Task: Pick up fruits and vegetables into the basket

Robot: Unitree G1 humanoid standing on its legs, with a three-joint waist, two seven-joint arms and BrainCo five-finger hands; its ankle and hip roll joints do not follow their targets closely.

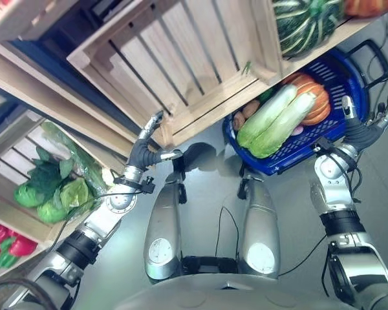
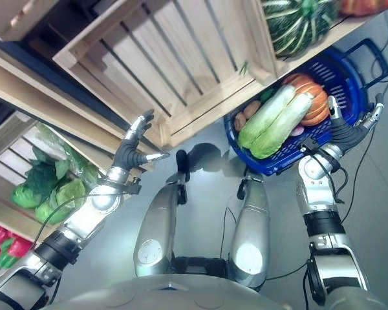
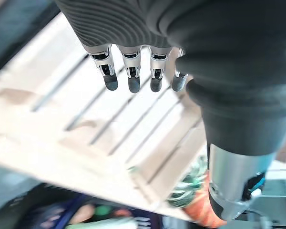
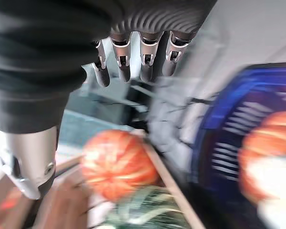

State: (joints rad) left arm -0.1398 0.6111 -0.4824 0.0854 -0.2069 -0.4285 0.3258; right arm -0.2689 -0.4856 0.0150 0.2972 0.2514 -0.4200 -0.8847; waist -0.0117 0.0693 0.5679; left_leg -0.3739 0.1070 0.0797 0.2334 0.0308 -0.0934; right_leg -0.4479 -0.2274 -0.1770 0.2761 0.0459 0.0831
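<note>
The blue basket [image 1: 348,76] stands on the floor at the upper right. It holds two pale green cabbages [image 1: 273,116], an orange pumpkin [image 1: 318,101] and some potatoes [image 1: 243,115]. My right hand [image 1: 363,131] hovers just beside the basket's right side, open and empty, its fingers [image 4: 133,62] straight. My left hand [image 1: 144,150] is raised in front of the corner of an empty wooden crate [image 1: 181,58], also open with nothing in it; its fingers [image 3: 131,76] point at the crate's slats.
On the shelf above the basket lie a green striped squash [image 1: 304,22] and an orange pumpkin [image 4: 117,162]. A lower crate at the left holds leafy greens [image 1: 58,187], with red peppers [image 1: 6,248] below them. Grey floor lies between shelf and basket.
</note>
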